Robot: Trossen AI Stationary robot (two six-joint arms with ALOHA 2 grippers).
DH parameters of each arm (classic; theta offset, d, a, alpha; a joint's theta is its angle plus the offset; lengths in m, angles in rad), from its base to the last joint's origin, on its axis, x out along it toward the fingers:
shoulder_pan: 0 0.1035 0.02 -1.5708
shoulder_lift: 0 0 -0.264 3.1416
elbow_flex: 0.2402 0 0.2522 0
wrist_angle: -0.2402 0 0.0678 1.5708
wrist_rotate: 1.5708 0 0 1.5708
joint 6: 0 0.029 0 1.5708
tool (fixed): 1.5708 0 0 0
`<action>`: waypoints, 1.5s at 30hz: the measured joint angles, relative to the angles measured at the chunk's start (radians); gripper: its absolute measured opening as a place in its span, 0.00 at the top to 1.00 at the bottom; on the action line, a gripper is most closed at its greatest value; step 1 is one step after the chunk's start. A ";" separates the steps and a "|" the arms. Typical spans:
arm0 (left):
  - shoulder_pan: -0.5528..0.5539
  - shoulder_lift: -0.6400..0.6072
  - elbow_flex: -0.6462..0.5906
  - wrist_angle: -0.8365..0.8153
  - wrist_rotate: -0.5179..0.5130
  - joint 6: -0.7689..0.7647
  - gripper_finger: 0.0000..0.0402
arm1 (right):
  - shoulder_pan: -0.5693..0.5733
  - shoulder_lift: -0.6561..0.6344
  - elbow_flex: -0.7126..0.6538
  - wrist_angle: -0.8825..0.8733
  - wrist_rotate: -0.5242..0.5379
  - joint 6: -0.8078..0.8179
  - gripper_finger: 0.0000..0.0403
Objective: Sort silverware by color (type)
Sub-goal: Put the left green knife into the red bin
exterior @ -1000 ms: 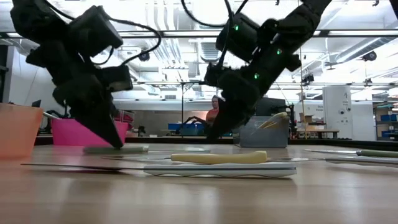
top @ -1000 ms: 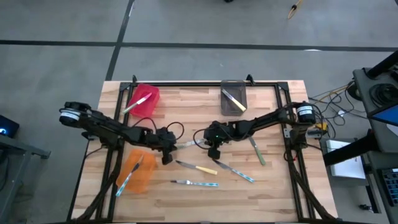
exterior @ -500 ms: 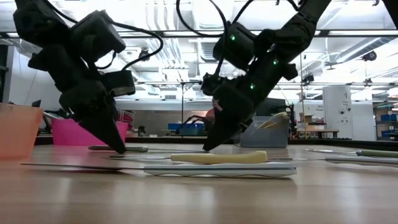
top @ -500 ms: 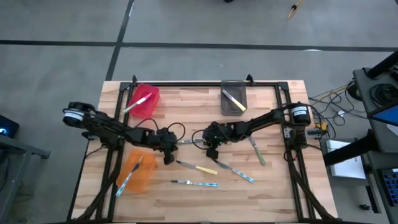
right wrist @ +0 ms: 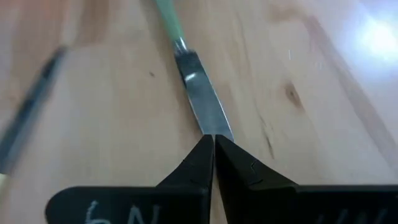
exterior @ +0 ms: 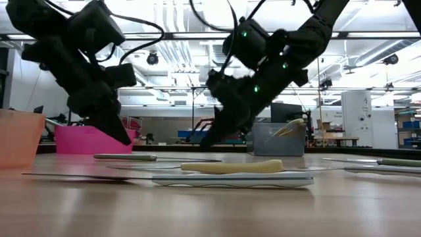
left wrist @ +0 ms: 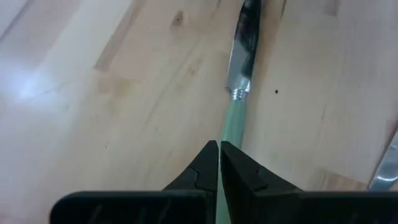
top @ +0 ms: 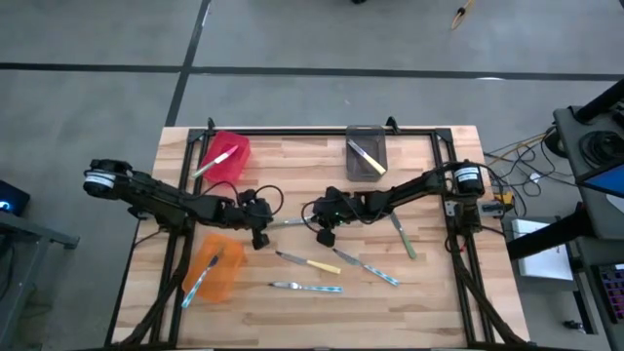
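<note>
Nearest the low camera, a light-blue-handled knife [exterior: 233, 179] is laid flat along the table [top: 429, 292], with a yellow-handled knife [exterior: 230, 167] just behind it. In the high view these are seen at the table's near middle, the blue one [top: 307, 288] closest to the edge and the yellow one [top: 310, 262] above it, while a second light-blue knife [top: 369, 267] is laid at a slant beside them.

Farther in, both arms are stretched low toward the table's centre from opposite sides, elbows bent and wrists pitched downward. The left gripper [top: 259, 239] is held above the handle end of a green-handled knife [top: 286, 223], its two fingers pressed together with nothing between them; in the left wrist view the closed tips [left wrist: 218, 163] are lined up over the green handle [left wrist: 234, 124]. The right gripper [top: 325, 234] is closed likewise and empty, its tips [right wrist: 214, 155] poised over the same knife's blade [right wrist: 202, 99]. In the low view that knife [exterior: 125, 157] is seen lying flat, with both grippers raised clear of it.

Another green-handled knife [top: 403, 237] is laid under the right forearm. An orange bin [top: 216, 269] holds cutlery at the near left. At the far side, a red bin [top: 226, 156] and a grey bin [top: 367, 153] each hold knives.
</note>
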 joint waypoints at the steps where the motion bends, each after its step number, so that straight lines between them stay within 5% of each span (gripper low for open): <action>1: 0.000 0.000 -0.002 -0.002 0.002 -0.001 1.00 | 0.000 0.010 0.000 0.001 0.001 0.006 0.98; 21: 0.000 -0.057 0.039 0.017 0.000 -0.029 0.99 | -0.005 0.252 0.005 0.086 -0.007 0.103 0.98; 37: 0.004 0.133 0.018 0.049 0.068 -0.018 0.57 | -0.005 0.255 0.000 0.159 -0.029 0.064 0.98; 45: 0.002 0.195 0.022 0.064 0.039 -0.019 0.65 | -0.004 0.248 0.000 0.181 -0.030 0.049 0.98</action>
